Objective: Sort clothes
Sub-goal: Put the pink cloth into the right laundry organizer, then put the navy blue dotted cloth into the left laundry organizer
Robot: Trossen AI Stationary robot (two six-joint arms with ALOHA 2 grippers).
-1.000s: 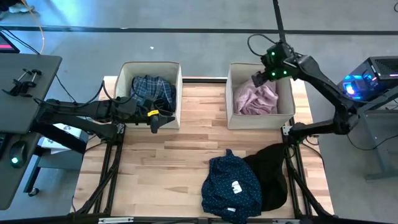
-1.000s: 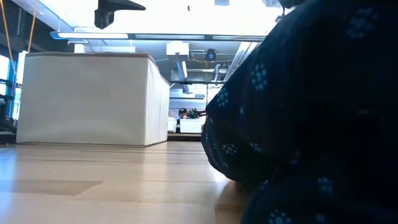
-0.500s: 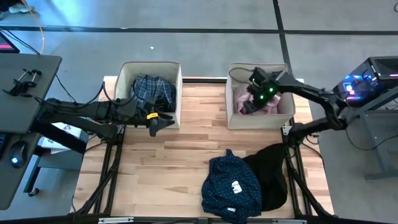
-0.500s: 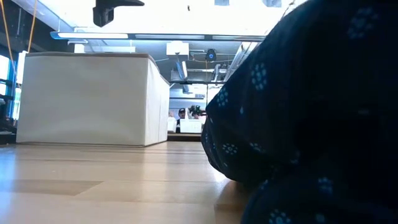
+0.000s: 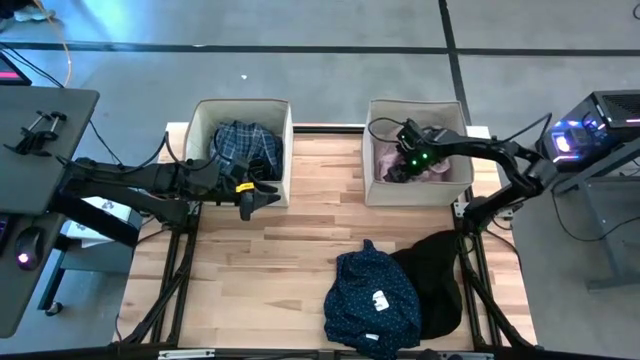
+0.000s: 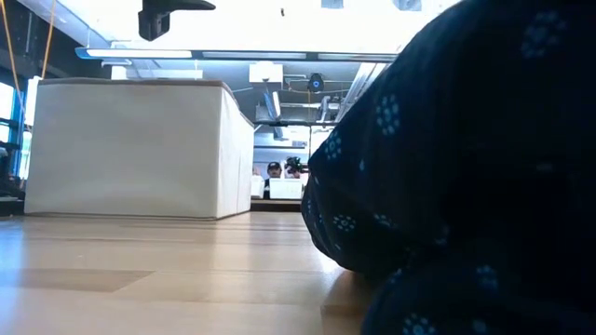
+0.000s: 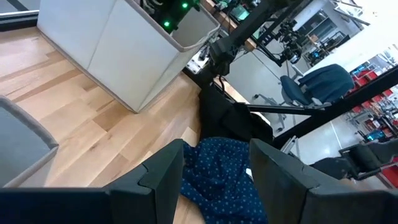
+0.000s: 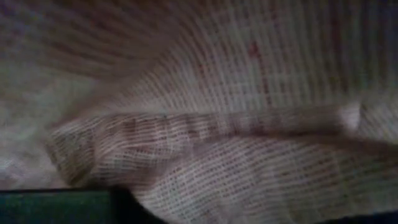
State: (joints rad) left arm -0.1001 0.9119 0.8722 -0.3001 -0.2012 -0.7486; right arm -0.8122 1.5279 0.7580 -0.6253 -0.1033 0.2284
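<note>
The pale pink shirt [image 5: 432,165] lies in the right beige box [image 5: 372,190]. My right gripper [image 5: 400,165] is down inside that box on the shirt, and the right wrist view is filled by pale pink woven cloth [image 8: 205,124]. The blue plaid shirt [image 5: 245,145] lies in the left beige box [image 5: 200,115]. My left gripper [image 5: 258,195] hangs open and empty at that box's near right corner; its view looks past its fingers [image 7: 214,152] at the navy dotted shirt [image 7: 217,177]. That shirt [image 5: 372,300], with its white label, lies on the table partly over the black garment [image 5: 440,280].
The two boxes stand side by side at the table's far edge, with bare wood [image 5: 270,260] between them and the near clothes pile. In the low view the navy shirt [image 6: 466,167] fills the right half and the left box [image 6: 130,149] stands at the left.
My right gripper has come from above the right box's far rim down into the box, toward the table's near and left side, onto the pale pink shirt. The shirt now lies lower in the box.
</note>
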